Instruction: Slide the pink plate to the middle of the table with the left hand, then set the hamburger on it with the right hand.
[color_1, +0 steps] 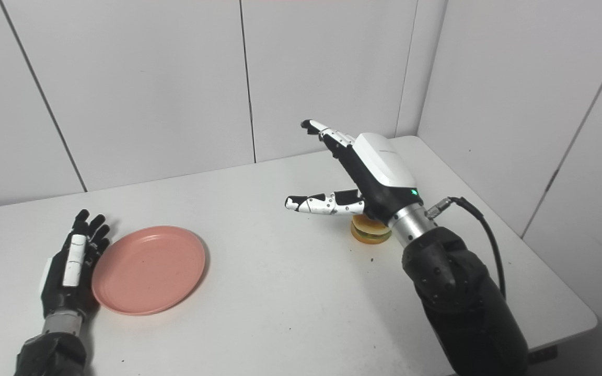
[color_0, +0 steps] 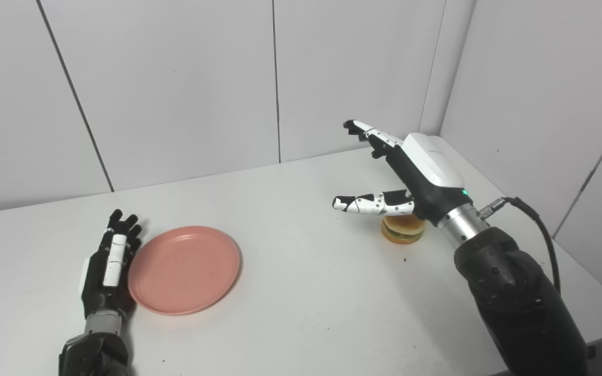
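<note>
The left robot hand (color_0: 108, 266), fingers spread flat, lies against the pink plate (color_0: 184, 270); push steadily rightward along the desk (color_0: 301, 292). The right robot hand (color_0: 403, 180) hovers wide over the hamburger (color_0: 403, 230).

Just beside the left hand (color_0: 106, 266), the pink plate (color_0: 184, 269) looks like smooth, matt plastic. The right hand (color_0: 408, 175) wears a glossy white shell, bare metal at its wrist. Matt white table (color_0: 301, 292).
</note>
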`<state>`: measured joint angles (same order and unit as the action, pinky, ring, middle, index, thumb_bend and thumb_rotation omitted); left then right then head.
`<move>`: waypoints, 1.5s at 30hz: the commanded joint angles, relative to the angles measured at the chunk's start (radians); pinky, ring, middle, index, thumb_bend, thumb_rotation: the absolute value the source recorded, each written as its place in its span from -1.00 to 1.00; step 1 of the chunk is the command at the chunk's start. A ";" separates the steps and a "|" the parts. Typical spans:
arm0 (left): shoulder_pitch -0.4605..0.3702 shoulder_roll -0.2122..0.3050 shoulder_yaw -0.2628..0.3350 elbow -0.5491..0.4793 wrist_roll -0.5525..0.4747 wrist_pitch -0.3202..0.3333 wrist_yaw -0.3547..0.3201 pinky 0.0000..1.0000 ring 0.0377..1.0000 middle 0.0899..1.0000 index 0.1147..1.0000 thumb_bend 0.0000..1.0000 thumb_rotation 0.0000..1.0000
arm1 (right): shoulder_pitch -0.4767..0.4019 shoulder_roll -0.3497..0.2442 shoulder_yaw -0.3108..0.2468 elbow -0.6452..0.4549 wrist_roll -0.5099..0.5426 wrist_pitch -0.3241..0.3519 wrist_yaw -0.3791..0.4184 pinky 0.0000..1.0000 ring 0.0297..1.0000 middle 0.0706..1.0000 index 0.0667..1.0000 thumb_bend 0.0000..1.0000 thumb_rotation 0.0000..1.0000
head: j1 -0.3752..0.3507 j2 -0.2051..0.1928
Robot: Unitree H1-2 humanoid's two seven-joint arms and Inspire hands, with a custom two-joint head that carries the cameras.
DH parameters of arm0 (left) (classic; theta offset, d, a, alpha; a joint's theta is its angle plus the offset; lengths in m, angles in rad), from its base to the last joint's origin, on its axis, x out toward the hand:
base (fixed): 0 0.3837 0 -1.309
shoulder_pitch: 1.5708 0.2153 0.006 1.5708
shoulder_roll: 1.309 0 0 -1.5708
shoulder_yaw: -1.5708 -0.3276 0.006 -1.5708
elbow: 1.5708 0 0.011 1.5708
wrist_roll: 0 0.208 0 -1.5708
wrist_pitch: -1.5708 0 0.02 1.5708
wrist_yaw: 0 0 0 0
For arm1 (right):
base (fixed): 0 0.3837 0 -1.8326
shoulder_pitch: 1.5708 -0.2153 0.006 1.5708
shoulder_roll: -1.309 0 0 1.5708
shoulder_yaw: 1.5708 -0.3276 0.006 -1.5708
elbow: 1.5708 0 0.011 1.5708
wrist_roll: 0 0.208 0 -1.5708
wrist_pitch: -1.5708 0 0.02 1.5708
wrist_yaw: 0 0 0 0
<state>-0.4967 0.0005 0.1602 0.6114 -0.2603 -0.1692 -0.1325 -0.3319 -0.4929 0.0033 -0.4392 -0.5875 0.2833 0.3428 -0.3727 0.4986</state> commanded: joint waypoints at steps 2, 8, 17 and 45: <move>-0.007 0.001 0.000 0.043 -0.005 -0.024 -0.009 0.94 0.86 0.79 0.85 0.95 0.36 | -0.086 -0.077 0.000 0.015 -0.011 0.059 0.074 0.52 0.82 0.81 0.76 1.00 0.19 | 0.000 -0.004; -0.015 -0.003 -0.002 0.052 -0.007 -0.029 -0.009 0.98 0.87 0.80 0.84 0.95 0.35 | -0.151 -0.149 0.054 0.087 -0.080 0.095 0.150 0.41 0.81 0.84 0.71 1.00 -0.09 | 0.002 -0.010; -0.011 -0.005 -0.007 0.048 -0.002 -0.034 -0.008 1.00 0.88 0.80 0.85 0.96 0.37 | -0.226 -0.241 0.151 0.213 -0.178 0.056 0.211 0.64 0.83 0.80 0.65 1.00 -0.03 | 0.008 -0.011; -0.009 -0.007 -0.007 0.049 -0.001 -0.033 -0.005 0.99 0.88 0.80 0.84 0.94 0.39 | -0.314 -0.286 0.250 0.308 -0.205 0.152 0.508 1.00 0.85 0.77 0.65 1.00 -0.34 | 0.016 -0.018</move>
<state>-0.5177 -0.0007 0.1554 0.6457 -0.2593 -0.1884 -0.1330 -0.5889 -0.7419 0.2648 -0.1149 -0.7748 0.4128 0.8496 -0.3574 0.4801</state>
